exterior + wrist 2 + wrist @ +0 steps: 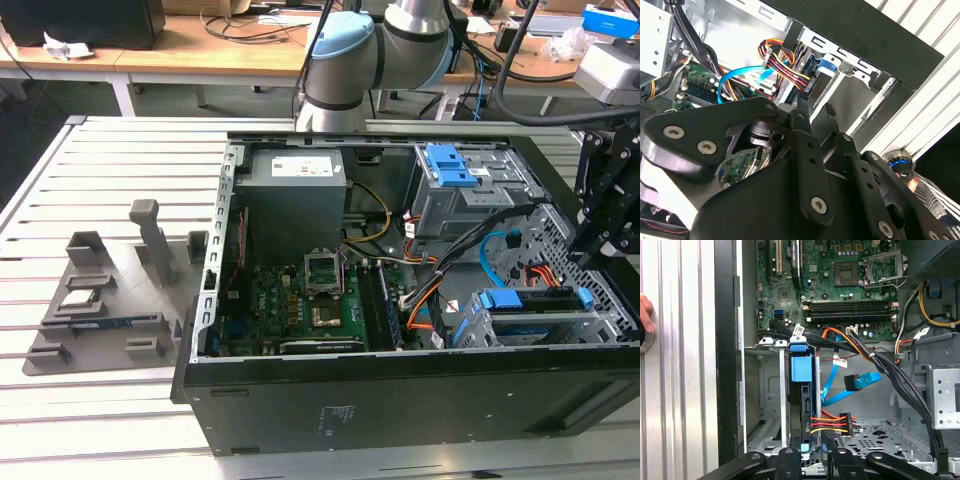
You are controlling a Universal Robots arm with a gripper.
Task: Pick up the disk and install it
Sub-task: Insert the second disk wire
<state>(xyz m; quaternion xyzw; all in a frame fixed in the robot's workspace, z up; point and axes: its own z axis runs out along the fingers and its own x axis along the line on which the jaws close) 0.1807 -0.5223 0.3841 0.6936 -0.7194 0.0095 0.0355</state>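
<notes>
one open computer case (300,410) lies on the slatted table (110,170). the disk (801,405) already sits edge-on in the drive cage (540,325) at the case's front corner, so installation looks nearly finished. the gripper (810,462) hovers just above it; i cannot tell the fingers' opening or any contact.

Your disk (801,405) stands on edge in the metal drive cage (771,390) just ahead of the end effector (810,460), blue carrier frame around it, blue tab at its far end.
</notes>
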